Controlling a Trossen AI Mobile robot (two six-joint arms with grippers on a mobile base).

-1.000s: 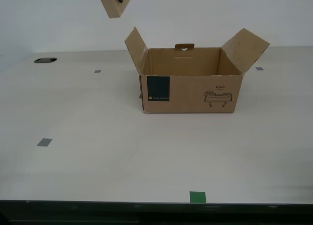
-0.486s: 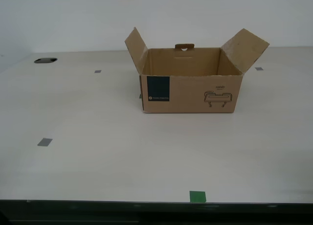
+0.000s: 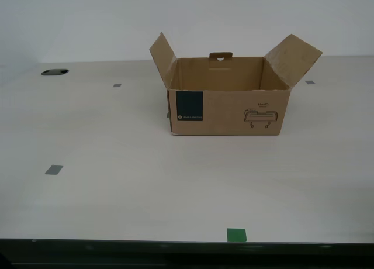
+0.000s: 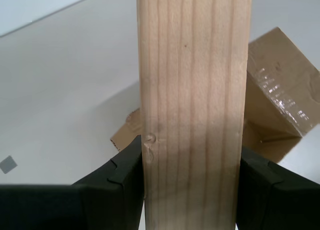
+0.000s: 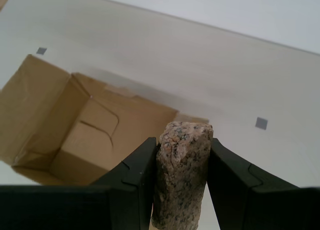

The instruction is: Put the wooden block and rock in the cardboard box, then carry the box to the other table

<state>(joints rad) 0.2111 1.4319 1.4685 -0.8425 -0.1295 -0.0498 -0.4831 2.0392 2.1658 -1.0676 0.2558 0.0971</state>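
Between the jaws of my second gripper point(image 4: 192, 190) the block point(image 4: 194, 105) stood clamped, with the box point(image 4: 272, 115) below and beyond it. My first gripper point(image 5: 181, 190) was clamped on the rock point(image 5: 181, 177), the box point(image 5: 85, 135) open beneath it. Each load should probably be centred over the opening and lowered before release, clear of the flaps. Nothing showed inside the box point(image 3: 228, 102); its floor looked bare.
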